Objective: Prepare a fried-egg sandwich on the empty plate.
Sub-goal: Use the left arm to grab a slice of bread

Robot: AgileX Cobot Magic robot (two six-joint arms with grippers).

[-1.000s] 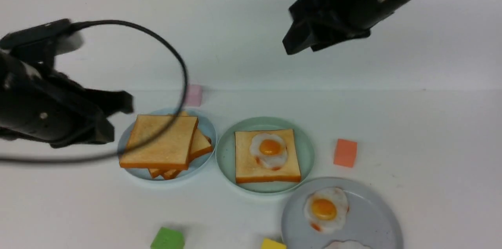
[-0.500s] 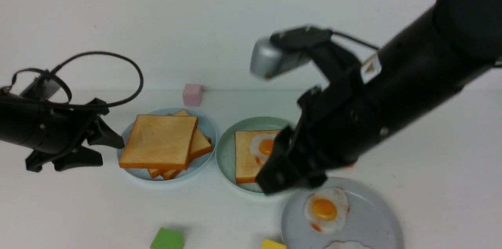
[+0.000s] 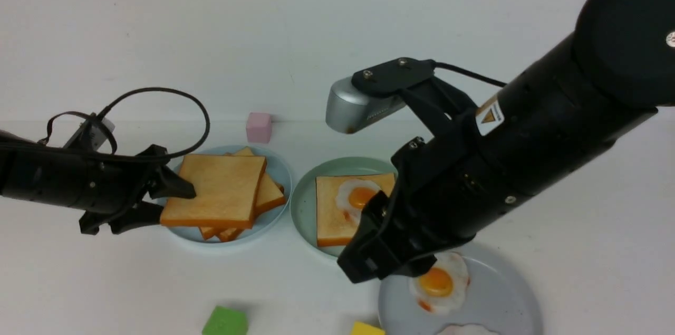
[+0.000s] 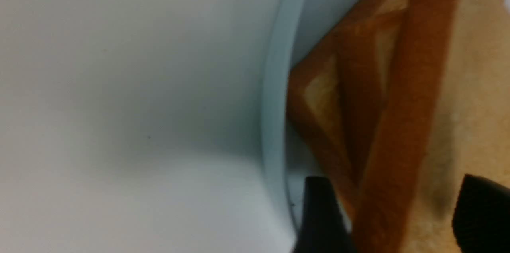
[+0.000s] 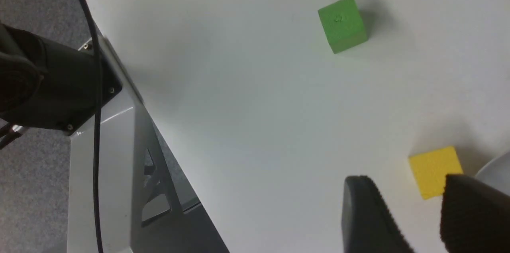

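Note:
The mint-green plate (image 3: pixel 303 203) holds one toast slice (image 3: pixel 332 216) with a fried egg (image 3: pixel 358 197) on it; my right arm hides its right part. A pile of toast slices (image 3: pixel 219 190) lies on the pale blue plate (image 3: pixel 278 169). My left gripper (image 3: pixel 166 202) is open, its fingers above and below the left edge of the top slice. In the left wrist view that gripper (image 4: pixel 398 221) has the slice's crust (image 4: pixel 402 125) between its fingers. My right gripper (image 3: pixel 369 267) is open and empty, well above the table at the grey plate's left edge.
A grey plate (image 3: pixel 501 303) at the front right holds another fried egg (image 3: pixel 437 282). A pink cube (image 3: pixel 259 127) stands at the back. A green cube (image 3: pixel 225 321) and a yellow cube (image 3: pixel 366 329) stand at the front, also in the right wrist view: green cube (image 5: pixel 342 24), yellow cube (image 5: pixel 434 171).
My right arm has come forward and a little down, in front of the mint-green plate. My left gripper has moved right and lower, onto the toast pile's left edge.

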